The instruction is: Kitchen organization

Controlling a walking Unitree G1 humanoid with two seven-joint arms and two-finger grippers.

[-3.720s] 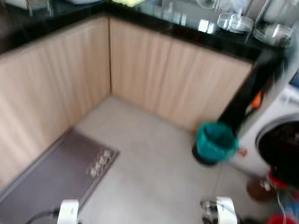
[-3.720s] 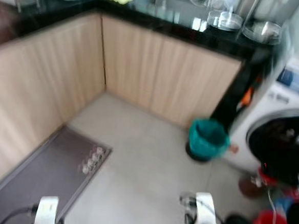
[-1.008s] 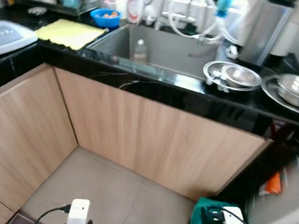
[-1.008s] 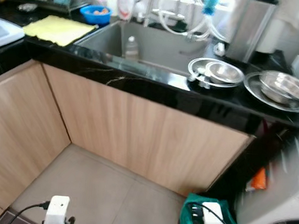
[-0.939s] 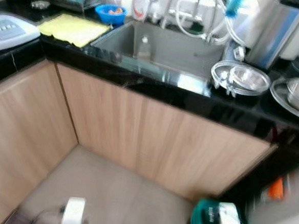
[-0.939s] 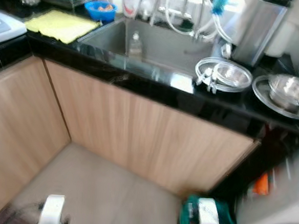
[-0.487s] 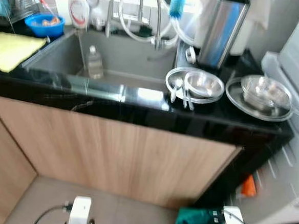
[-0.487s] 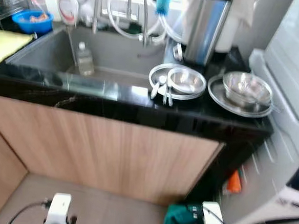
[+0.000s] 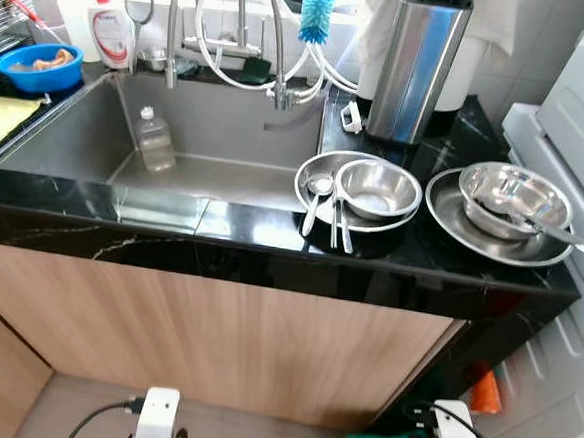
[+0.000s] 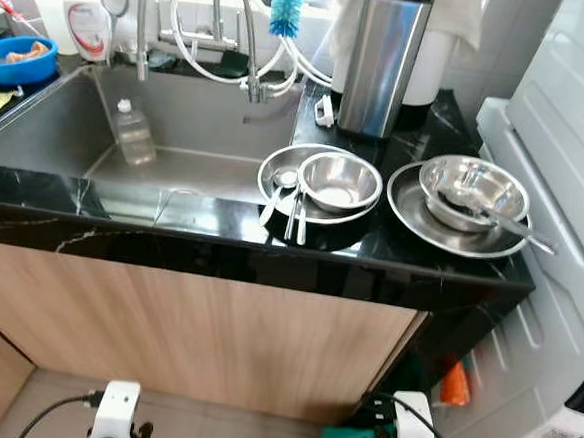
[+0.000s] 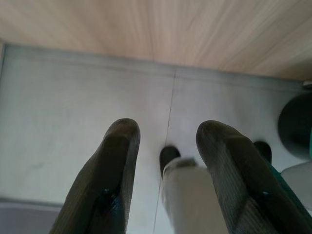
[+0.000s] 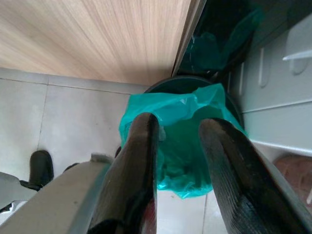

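Far above both my hanging arms is the black counter, and the big grey sink is set into it, up above my left arm. Under the counter is the wood cabinet front, right in front of me.

On the counter, high above my right gripper, sits a flat steel plate with a steel bowl in it. Just beside it, toward the sink, is another plate holding a smaller bowl and some spoons. Behind them stands a tall shiny knife block.

In the sink, a small clear bottle stands up. A blue bowl is past the far side of the sink.

My right gripper hangs low, fingers apart, holding nothing. Right below it is a bin with a green bag.

My left gripper hangs low too, fingers apart and empty, over the grey floor.
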